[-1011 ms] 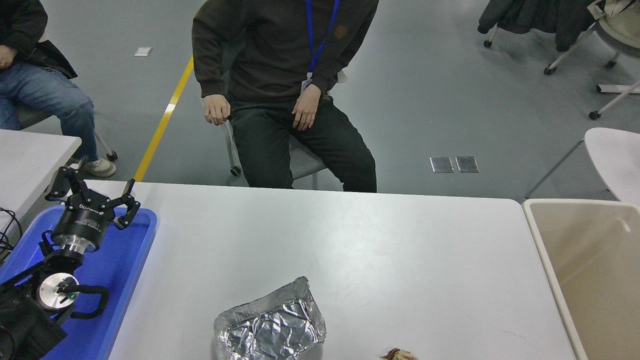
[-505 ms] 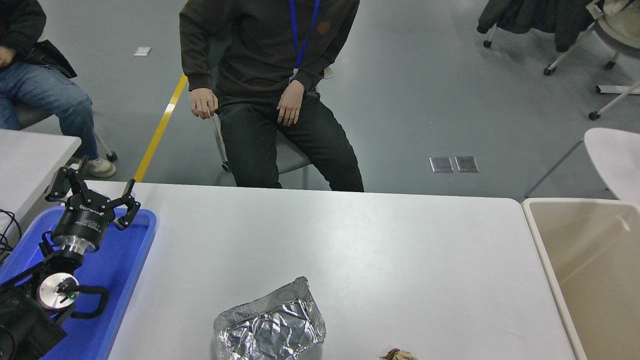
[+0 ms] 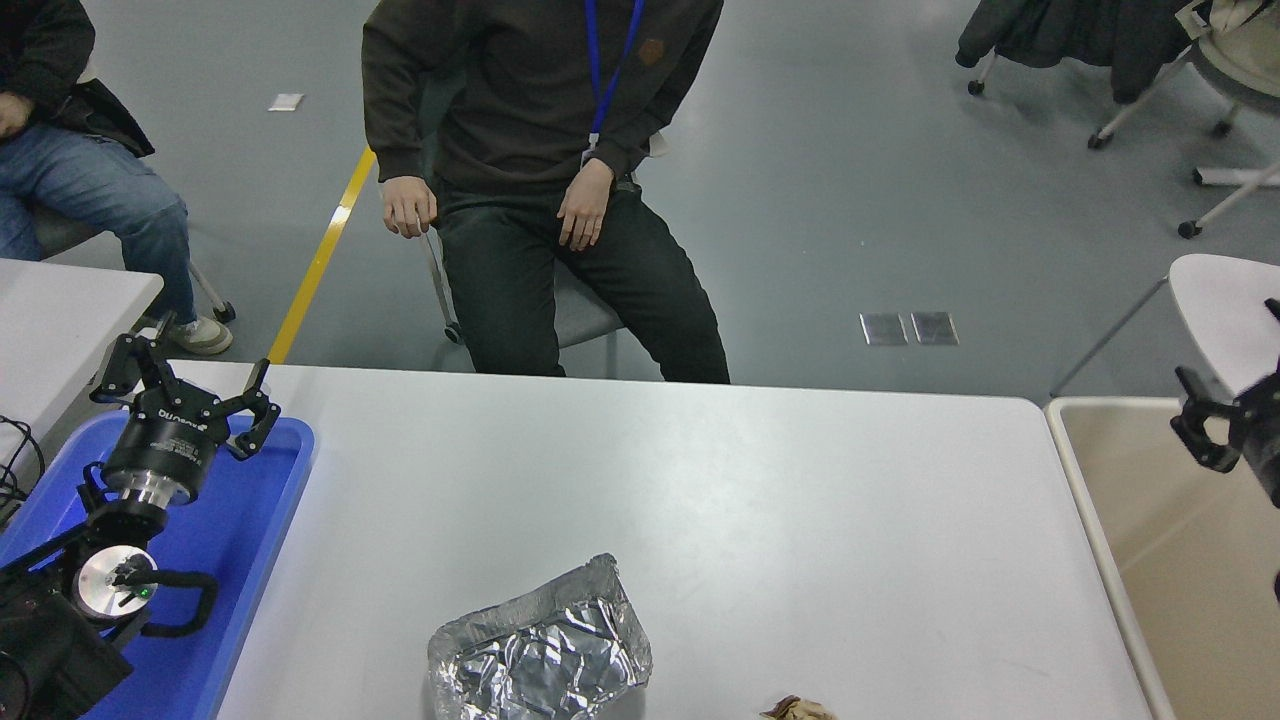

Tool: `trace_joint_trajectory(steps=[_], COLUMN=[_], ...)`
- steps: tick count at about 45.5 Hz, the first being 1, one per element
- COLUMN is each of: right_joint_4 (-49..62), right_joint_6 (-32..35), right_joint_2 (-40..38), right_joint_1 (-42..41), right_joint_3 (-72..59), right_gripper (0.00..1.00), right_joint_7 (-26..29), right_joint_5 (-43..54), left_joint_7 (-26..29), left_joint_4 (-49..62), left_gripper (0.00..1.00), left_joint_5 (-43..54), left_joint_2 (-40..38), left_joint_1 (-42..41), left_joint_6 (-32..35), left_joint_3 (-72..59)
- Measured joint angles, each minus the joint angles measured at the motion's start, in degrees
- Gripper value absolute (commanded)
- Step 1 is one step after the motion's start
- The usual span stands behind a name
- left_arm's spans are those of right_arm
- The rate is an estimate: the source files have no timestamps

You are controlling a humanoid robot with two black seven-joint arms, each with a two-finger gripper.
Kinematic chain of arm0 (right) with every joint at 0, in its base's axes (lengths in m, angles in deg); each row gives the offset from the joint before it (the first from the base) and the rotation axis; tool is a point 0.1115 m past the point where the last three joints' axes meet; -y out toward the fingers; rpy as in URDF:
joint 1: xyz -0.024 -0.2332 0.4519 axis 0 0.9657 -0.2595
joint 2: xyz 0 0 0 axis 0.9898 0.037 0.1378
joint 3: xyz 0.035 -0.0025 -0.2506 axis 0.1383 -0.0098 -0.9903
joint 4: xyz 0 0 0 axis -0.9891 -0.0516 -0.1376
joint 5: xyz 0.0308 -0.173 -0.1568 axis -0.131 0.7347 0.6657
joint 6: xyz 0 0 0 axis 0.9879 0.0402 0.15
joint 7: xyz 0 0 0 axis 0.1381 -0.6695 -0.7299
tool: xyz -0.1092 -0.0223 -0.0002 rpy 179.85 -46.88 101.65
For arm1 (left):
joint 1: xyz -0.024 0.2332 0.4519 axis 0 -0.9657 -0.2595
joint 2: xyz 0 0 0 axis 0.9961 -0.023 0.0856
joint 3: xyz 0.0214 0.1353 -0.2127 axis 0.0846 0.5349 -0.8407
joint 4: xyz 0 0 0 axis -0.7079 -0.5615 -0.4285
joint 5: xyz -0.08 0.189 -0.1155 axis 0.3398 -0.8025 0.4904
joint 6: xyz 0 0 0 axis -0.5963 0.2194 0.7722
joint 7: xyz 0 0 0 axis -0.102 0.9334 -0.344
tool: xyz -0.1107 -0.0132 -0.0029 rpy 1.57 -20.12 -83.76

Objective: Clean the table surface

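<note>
A: What do you have in the head view?

B: You have the table [image 3: 700, 480] filling the lower middle, its far edge toward a seated person [image 3: 545, 180]. A crumpled foil tray [image 3: 540, 655] sits on it near your front edge, and a brownish scrap [image 3: 797, 710] pokes in at the bottom, just right of the foil.

A: And your arms?

B: Your left gripper [image 3: 190, 385] is parked at the lower left above the blue tray [image 3: 250, 560], fingers spread wide and holding nothing. Your right gripper [image 3: 1235, 430] comes in at the right edge, over the beige bin [image 3: 1090, 520] beside the table. Only part of it shows, so you cannot tell how its fingers stand.
</note>
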Motion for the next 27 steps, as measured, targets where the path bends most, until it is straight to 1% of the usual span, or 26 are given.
trace_joint_trajectory(steps=[4, 13, 27], right_joint_4=[-1.6, -3.4, -4.3], right_joint_6=[1.9, 3.9, 3.8], right_joint_2=[2.6, 7.6, 12.0], right_joint_1=[0.7, 1.4, 2.2], right_joint_3=[2.3, 4.8, 5.6], right_gripper=[0.99, 0.99, 0.99], right_joint_7=[-0.1, -0.7, -1.5], right_joint_5=[-0.2, 0.0, 2.4], left_joint_7=[0.0, 0.0, 0.0], left_joint_4=[0.0, 0.0, 0.0], left_gripper=[1.0, 1.0, 1.0], left_joint_5=[0.0, 0.0, 0.0], left_joint_2=[0.0, 0.0, 0.0], left_joint_1=[0.0, 0.0, 0.0], left_joint_6=[0.0, 0.0, 0.0], left_joint_3=[0.0, 0.0, 0.0])
